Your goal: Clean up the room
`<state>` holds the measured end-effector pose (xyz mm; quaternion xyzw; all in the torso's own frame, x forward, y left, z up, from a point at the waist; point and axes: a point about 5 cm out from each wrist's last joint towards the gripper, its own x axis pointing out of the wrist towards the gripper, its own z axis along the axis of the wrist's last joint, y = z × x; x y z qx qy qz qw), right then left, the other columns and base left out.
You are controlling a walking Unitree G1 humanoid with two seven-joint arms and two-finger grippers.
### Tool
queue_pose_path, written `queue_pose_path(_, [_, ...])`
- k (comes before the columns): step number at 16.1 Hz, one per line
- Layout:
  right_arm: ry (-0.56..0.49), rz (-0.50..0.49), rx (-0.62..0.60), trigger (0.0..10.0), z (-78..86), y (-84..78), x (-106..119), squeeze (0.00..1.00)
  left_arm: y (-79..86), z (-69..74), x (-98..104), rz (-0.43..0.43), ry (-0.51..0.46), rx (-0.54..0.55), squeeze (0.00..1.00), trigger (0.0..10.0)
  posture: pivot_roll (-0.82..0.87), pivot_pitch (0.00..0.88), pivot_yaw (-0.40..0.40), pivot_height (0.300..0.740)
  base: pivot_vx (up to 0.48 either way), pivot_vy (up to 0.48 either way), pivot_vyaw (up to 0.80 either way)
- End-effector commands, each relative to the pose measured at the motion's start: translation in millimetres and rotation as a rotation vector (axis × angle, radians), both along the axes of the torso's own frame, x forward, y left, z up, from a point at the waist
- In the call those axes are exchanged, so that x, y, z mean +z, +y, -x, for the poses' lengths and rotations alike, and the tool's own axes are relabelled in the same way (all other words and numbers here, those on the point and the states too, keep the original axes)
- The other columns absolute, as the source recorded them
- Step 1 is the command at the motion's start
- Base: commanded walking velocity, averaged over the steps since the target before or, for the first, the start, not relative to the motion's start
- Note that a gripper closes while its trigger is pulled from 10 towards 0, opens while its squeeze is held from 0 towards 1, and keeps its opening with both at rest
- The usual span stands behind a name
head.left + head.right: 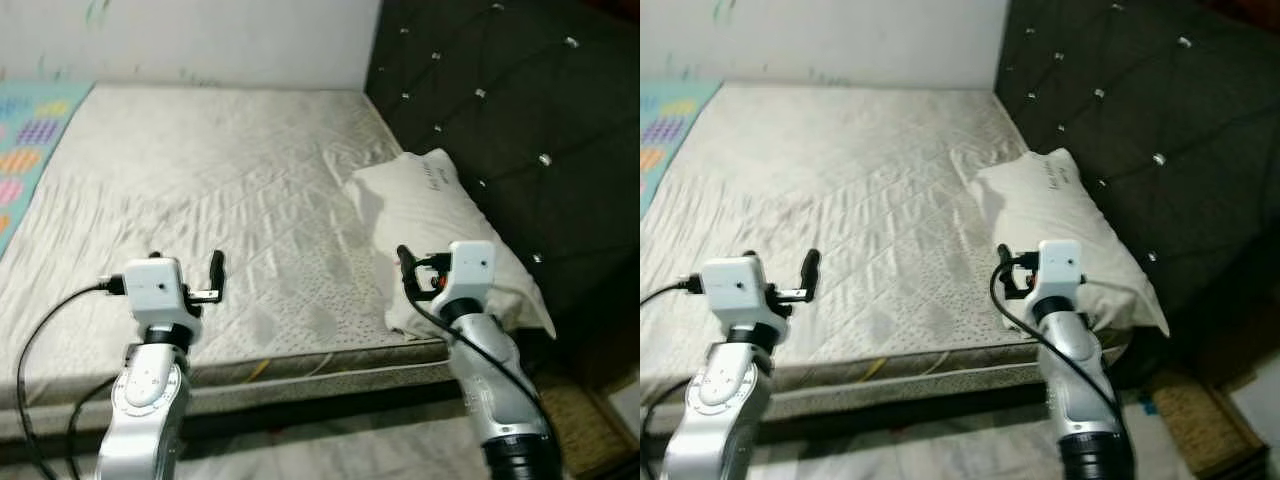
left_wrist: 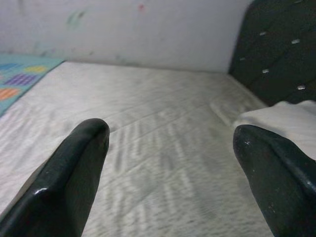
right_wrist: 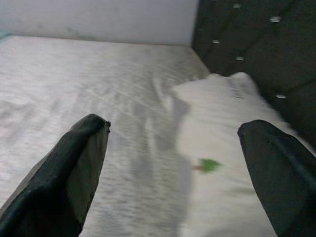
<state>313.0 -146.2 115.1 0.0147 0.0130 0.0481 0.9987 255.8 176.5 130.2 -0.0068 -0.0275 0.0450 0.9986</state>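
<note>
Left eye view shows you a bare bed (image 1: 200, 190) with one pillow (image 1: 440, 235) lying askew by the headboard (image 1: 520, 110). Your left gripper (image 2: 173, 163) and right gripper (image 3: 173, 168) hover at the near edge, fingers apart, holding nothing. Tidying looks barely begun.

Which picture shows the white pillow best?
The left eye view: the whole pillow lies against the dark headboard. The right eye view matches it. The right wrist view shows most of it between open fingers; the left wrist view catches just a corner.
</note>
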Motion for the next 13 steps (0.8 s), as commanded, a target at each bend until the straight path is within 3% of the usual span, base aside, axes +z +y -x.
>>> queue_pose_path(1, [-0.003,0.009,0.012,10.0,-0.7,0.7,1.5,0.00,0.2,-0.1,-1.3,0.008,0.012,0.000,0.00,10.0,0.00,0.055,-0.077,0.740,0.000,0.345,0.00])
queue_pose_path(13, [0.002,0.010,0.017,10.0,-1.4,1.7,0.9,0.00,0.0,-0.5,-1.2,0.021,0.015,-0.001,0.00,10.0,0.00,0.059,-0.079,0.740,0.000,0.377,0.00])
